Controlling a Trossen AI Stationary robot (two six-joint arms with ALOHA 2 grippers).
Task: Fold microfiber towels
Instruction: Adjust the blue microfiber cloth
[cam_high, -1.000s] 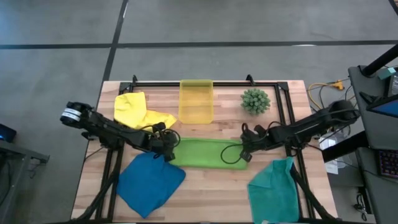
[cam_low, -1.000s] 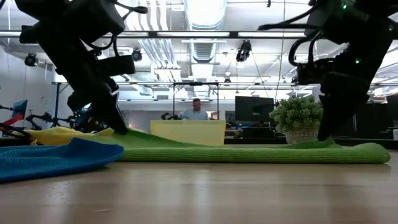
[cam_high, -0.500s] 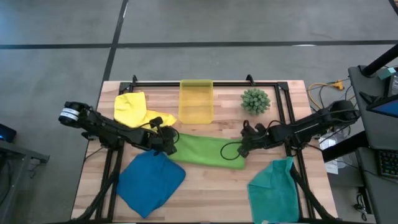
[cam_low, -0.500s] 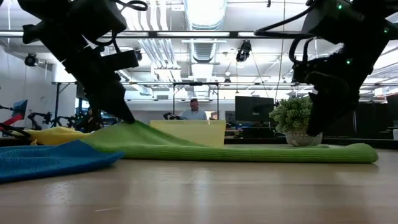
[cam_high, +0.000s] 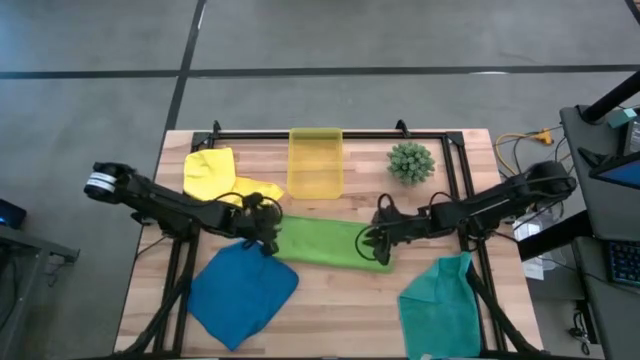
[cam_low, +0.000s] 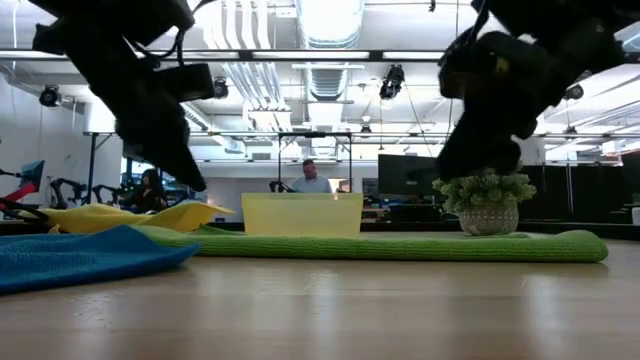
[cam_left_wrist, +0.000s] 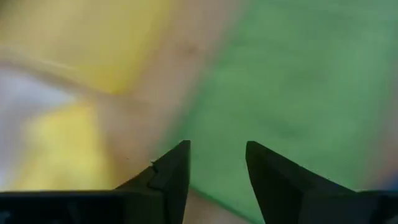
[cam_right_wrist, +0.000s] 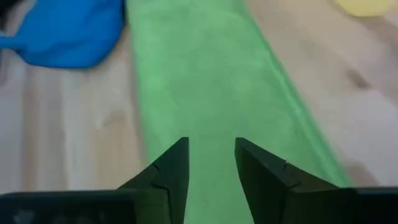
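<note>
Tools (cam_left_wrist: 216, 163) (cam_right_wrist: 211, 155) open over green towel (cam_high: 325, 242)

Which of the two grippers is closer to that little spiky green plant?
The right gripper. It hangs over the lime green towel's right end, just below the plant in the high view. The left gripper sits at the towel's far left end.

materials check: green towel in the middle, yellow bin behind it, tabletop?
Lime green towel: soft napped cloth, likely microfiber; matte, with a rounded folded edge in the low view. Yellow bin: translucent plastic by the look; light passes through its walls, smooth finish. Tabletop: light wood, seemingly butcher-block; parallel plank seams and grain, low sheen.
</note>
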